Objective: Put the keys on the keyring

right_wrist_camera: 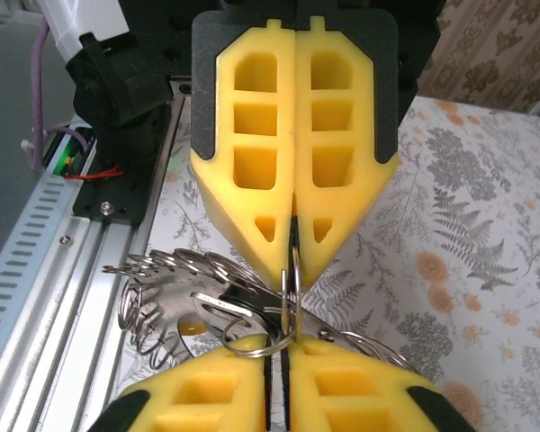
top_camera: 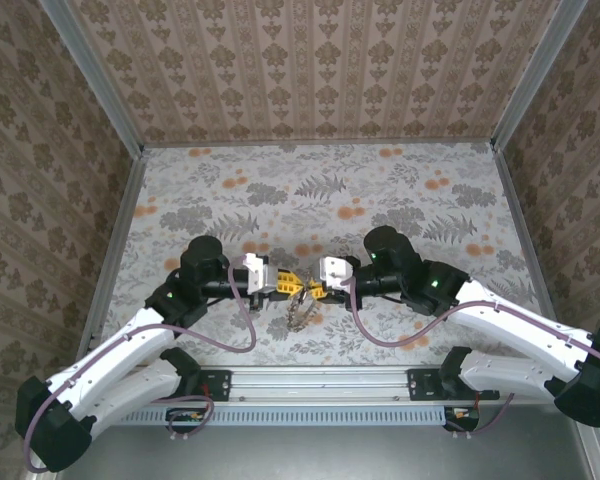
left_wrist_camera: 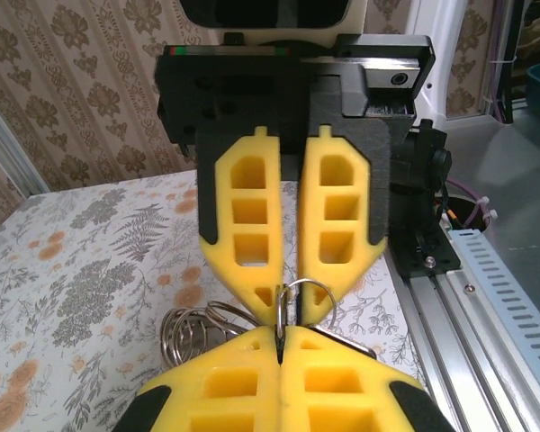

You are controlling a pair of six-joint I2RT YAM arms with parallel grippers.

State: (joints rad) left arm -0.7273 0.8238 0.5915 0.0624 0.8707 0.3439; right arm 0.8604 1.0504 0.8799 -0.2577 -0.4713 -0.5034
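Threading step, I judge: right gripper (right_wrist_camera: 274, 351) narrow, slightly open around a small loop of the keys (right_wrist_camera: 218, 310); just beyond, tip to tip, left gripper (right_wrist_camera: 293, 256) clamped on the keyring (right_wrist_camera: 296, 286). Next calls for finely working that loop into the ring's split

**Right wrist view: thin ring between two tools**

The left tool (right_wrist_camera: 294, 256) points down from the top. Its yellow fingers are pressed together on the upper edge of a thin ring (right_wrist_camera: 294, 283) that stands edge-on. The ring's lower edge reaches the right tool (right_wrist_camera: 275, 353) at the bottom, whose fingers sit a narrow slit apart; grip there unclear. Just left, the coiled keyring (right_wrist_camera: 137, 301), with the keys (right_wrist_camera: 218, 310) bunched against it. Floral tabletop (right_wrist_camera: 486, 270) at right, metal rail (right_wrist_camera: 45, 270) at left.
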